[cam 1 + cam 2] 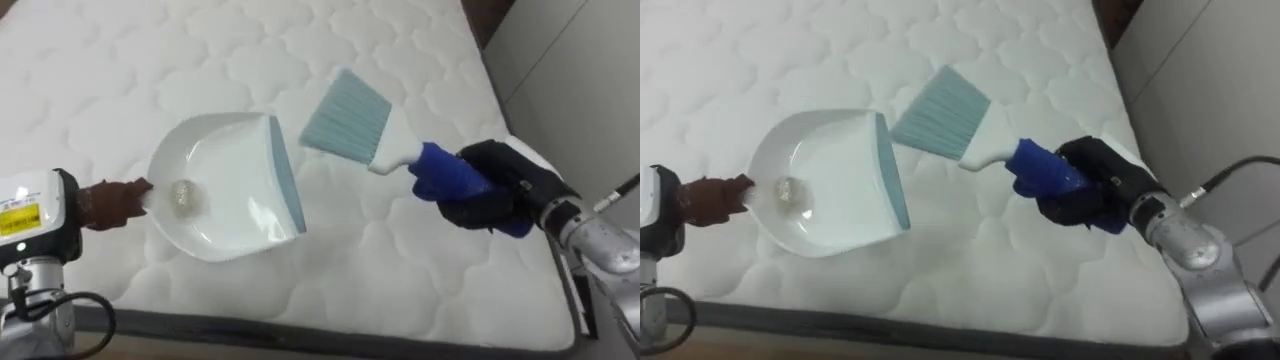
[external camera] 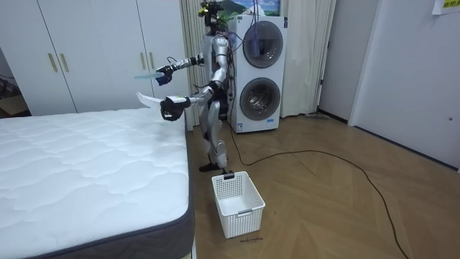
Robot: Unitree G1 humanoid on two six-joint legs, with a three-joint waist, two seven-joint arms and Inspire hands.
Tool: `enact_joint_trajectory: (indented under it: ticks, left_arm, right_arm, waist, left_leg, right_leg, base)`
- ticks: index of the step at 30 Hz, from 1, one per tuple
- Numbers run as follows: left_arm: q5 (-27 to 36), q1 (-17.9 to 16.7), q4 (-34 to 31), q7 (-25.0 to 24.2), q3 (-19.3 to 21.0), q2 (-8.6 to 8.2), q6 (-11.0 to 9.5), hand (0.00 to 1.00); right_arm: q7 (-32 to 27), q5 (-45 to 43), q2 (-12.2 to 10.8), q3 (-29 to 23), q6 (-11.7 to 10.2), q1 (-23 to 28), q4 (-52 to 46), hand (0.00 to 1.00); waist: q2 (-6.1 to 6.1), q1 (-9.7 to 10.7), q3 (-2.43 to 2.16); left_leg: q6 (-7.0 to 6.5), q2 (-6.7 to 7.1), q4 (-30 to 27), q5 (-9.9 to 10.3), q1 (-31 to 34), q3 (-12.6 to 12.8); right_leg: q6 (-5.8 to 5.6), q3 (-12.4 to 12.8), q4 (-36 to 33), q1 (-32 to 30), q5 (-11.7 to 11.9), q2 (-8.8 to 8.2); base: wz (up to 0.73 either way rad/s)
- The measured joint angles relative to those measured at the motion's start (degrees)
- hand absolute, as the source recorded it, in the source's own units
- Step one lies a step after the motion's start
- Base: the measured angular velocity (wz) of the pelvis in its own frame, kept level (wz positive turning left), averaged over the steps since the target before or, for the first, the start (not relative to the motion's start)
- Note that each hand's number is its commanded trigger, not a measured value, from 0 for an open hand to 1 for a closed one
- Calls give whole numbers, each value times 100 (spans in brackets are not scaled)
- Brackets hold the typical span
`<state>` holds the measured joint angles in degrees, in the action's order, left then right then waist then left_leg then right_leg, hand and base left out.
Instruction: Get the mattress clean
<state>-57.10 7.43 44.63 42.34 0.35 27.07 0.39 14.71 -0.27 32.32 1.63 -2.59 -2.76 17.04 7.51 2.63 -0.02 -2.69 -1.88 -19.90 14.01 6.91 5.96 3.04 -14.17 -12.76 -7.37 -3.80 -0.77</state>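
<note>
Stance: the robot stands at the corner of the bed (image 1: 120, 60), beside the mattress edge, both arms reaching over it.
Left hand (image 1: 40, 215): closed on the brown handle of the dustpan (image 1: 225, 190), which it carries clear of the mattress.
Dustpan attitude: the mouth faces the brush and the bowl sits level, apparently so the contents cannot slide out.
Contents: one small pale scrap (image 1: 183, 196) lies deep in the bowl, near the handle.
Right hand (image 1: 490, 185): wrapped round the blue grip of the brush (image 1: 350, 115).
Brush position: the bristles are raised and just beside the pan's lip without touching it, judged ready for release onto the bed.
Bed surface: no loose debris is visible on the quilted top near the tools.
Disposal: a white basket (image 2: 237, 201) stands on the floor beside the bed and is probably where the pan will be emptied.
</note>
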Motion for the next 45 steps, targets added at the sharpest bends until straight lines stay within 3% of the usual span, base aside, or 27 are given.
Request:
enact_joint_trajectory:
  ticks: [5,7,11,14,15,17,19,20,21,23,24,25,26,27,28,30,32,34,39,41,43,45]
  left_arm:
    - [-10,-339,-382,-6,183,-59,23,100]
    - [-5,-528,-829,-5,191,-142,18,100]
    - [9,-816,-1349,105,233,-186,-146,100]
    - [17,-1059,-1459,137,523,-409,-172,100]
    - [23,-1144,-1491,133,575,-492,-157,100]
    - [16,-1194,-1528,106,577,-583,-163,100]
    - [7,-1184,-1534,89,537,-708,-173,100]
    - [6,-1176,-1536,90,537,-735,-186,100]
    - [24,-1165,-1536,90,535,-760,-215,100]
    - [87,-1084,-1534,93,539,-827,-223,100]
    - [132,-1078,-1533,92,535,-840,-223,100]
    - [150,-1081,-1528,90,540,-863,-222,100]
    - [151,-1079,-1528,90,537,-863,-227,100]
    - [186,-1076,-1527,90,537,-852,-234,100]
    - [322,-1067,-1528,89,538,-849,-239,100]
    - [538,-1029,-1520,75,531,-866,-253,100]
    - [568,-1006,-1517,42,527,-887,-265,100]
    - [563,-953,-1540,35,527,-888,-305,100]
    - [440,-969,-1544,-25,616,-888,-363,100]
    - [408,-972,-1543,-43,647,-905,-373,100]
    - [395,-973,-1550,-50,645,-909,-429,100]
    - [402,-973,-1592,-54,626,-914,-453,100]
  right_arm:
    - [-335,40,0,-115,18,192,19,0]
    - [-529,44,-7,-128,12,211,47,0]
    - [-744,-38,-62,-128,14,227,194,0]
    - [-1015,-33,-271,-278,20,273,208,0]
    - [-1165,-34,-347,-341,20,295,207,0]
    - [-1374,7,-360,-374,19,305,215,0]
    - [-1706,81,-371,-455,2,304,231,0]
    - [-1791,128,-402,-515,-15,305,231,0]
    - [-1995,175,-449,-592,-65,305,231,0]
    - [-2356,179,-491,-795,-261,298,224,0]
    - [-2447,183,-491,-818,-289,282,222,0]
    - [-2598,187,-493,-839,-340,277,206,0]
    - [-2658,200,-493,-847,-370,278,203,0]
    - [-2752,281,-504,-848,-377,278,177,0]
    - [-2817,378,-501,-844,-376,274,98,0]
    - [-2952,495,-501,-844,-376,193,-2,0]
    - [-3064,461,-505,-870,-373,112,-1,0]
    - [-3220,431,-506,-979,-372,113,-19,0]
    - [-3415,398,-525,-956,-372,114,-126,0]
    - [-3474,399,-529,-955,-373,115,-272,0]
    - [-3473,405,-533,-904,-373,115,-380,0]
    - [-3473,420,-536,-832,-373,115,-437,0]
  waist:
    - [-72,-65,5]
    - [-98,-211,22]
    - [-115,-318,29]
    - [-165,-427,33]
    - [-206,-454,37]
    - [-217,-426,40]
    - [-230,-330,48]
    - [-235,-293,51]
    - [-241,-232,56]
    - [-270,-181,65]
    - [-280,-181,74]
    - [-288,-163,73]
    - [-292,-132,74]
    - [-296,-112,73]
    - [-309,-114,71]
    - [-370,-147,80]
    - [-394,-118,79]
    - [-375,-136,72]
    - [-412,-520,43]
    - [-409,-634,41]
    - [-394,-704,28]
    - [-364,-727,7]
  left_leg:
    - [9,80,154,-46,-118,-304]
    - [25,85,117,-56,-106,-447]
    - [55,122,98,-74,-143,-754]
    - [80,138,98,-80,-151,-902]
    - [95,149,66,-81,-122,-978]
    - [98,141,23,-83,-46,-794]
    - [96,7,-143,-92,90,-120]
    - [85,-58,-218,-97,157,90]
    - [25,-158,-323,-133,271,518]
    - [-118,-354,-332,-289,441,1394]
    - [-158,-366,-277,-352,450,1576]
    - [-173,-363,-206,-450,455,1832]
    - [-163,-379,-254,-464,484,1928]
    - [-98,-602,-670,-337,513,2197]
    - [91,-886,-993,-176,460,2325]
    - [241,-1140,-1004,-96,357,2323]
    - [265,-921,-659,-117,355,2052]
    - [191,-702,-386,-238,381,1881]
    - [90,-588,-303,-290,433,1877]
    - [29,-505,-195,-325,447,1876]
    - [-59,-369,-131,-331,434,1704]
    - [-124,-239,-129,-323,422,1422]
  right_leg:
    - [-41,31,15,169,-147,-15]
    - [-51,89,10,184,-183,4]
    - [-67,-13,12,356,-298,-3]
    - [-70,-60,16,475,-396,-2]
    - [-69,-184,17,528,-419,-6]
    - [-66,-318,3,617,-527,-48]
    - [-75,-660,-56,775,-694,-110]
    - [-74,-713,-77,810,-739,-111]
    - [-65,-796,-94,876,-819,-111]
    - [-39,-1267,-81,895,-908,-159]
    - [-31,-1409,-77,891,-930,-198]
    - [-28,-1713,-89,887,-978,-277]
    - [-28,-1906,-103,889,-1008,-328]
    - [-40,-2222,-161,931,-1074,-384]
    - [-58,-2458,-239,973,-1134,-419]
    - [-106,-2729,-382,1056,-1195,-448]
    - [-131,-2824,-531,1072,-1206,-527]
    - [-193,-2826,-517,1086,-1191,-597]
    - [-291,-2968,-531,1097,-1138,-686]
    - [-293,-3001,-750,1027,-1138,-815]
    - [-324,-2936,-1028,1020,-1135,-955]
    - [-357,-2728,-1162,1018,-1124,-982]
  base:
    - [34]
    - [32]
    - [46]
    - [42]
    - [64]
    - [89]
    - [126]
    - [148]
    - [154]
    - [156]
    - [123]
    - [95]
    - [117]
    - [105]
    - [93]
    - [71]
    - [80]
    - [83]
    - [30]
    - [37]
    - [57]
    - [68]
